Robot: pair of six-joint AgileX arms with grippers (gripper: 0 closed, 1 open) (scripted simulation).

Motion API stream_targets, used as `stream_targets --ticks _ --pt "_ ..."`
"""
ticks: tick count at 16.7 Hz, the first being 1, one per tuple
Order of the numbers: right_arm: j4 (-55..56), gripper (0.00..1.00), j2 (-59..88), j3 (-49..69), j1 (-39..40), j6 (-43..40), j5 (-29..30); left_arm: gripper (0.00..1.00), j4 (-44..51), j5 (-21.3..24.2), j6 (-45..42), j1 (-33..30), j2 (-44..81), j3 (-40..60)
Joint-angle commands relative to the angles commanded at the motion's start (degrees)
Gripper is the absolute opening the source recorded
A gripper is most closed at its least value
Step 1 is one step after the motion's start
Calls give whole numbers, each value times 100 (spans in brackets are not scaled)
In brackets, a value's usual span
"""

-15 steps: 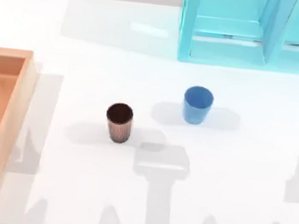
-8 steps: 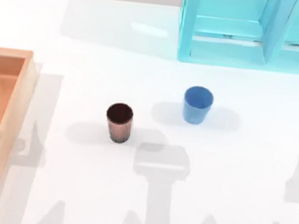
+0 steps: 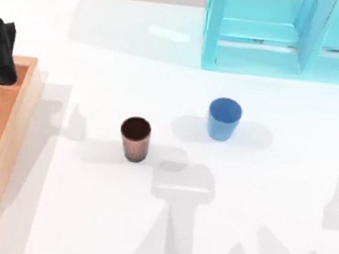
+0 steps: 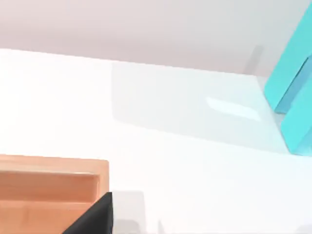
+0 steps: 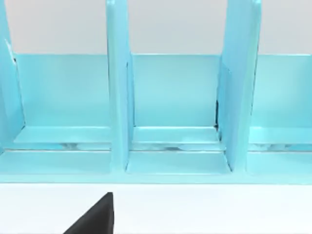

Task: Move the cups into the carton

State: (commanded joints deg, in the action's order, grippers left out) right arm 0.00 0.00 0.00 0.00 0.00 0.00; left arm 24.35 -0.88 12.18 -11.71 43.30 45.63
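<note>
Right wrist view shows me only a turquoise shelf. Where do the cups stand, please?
Observer: Both stand upright on the table, apart: the brown cup to the left of the blue cup.
Operator: Is either one put away already?
Observer: No. The carton lies at the table's left edge, and neither cup is in it.
Operator: Which arm is near it?
Observer: The left gripper is over its far corner.

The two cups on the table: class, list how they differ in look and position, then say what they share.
The blue cup is plain and smooth; the reddish-brown cup has fine vertical ribs. The blue cup stands nearer the turquoise shelf; the reddish-brown cup stands nearer the carton. Both are upright, tapered, similar in size, and outside the carton.
</note>
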Motion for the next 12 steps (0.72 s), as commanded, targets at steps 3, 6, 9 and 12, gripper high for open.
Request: stream_targets --ticks 3,6,9,12 --pt "0 100 0 0 0 0 0 100 1050 -63 475 -472 1760 1846" --pt "0 100 0 0 0 0 0 100 2169 -143 959 -974 3598 3797" --pt "0 100 0 0 0 0 0 100 3297 -236 1425 -1479 5413 5755" --pt "0 100 0 0 0 0 0 100 4373 -336 1852 -1962 7115 7619"
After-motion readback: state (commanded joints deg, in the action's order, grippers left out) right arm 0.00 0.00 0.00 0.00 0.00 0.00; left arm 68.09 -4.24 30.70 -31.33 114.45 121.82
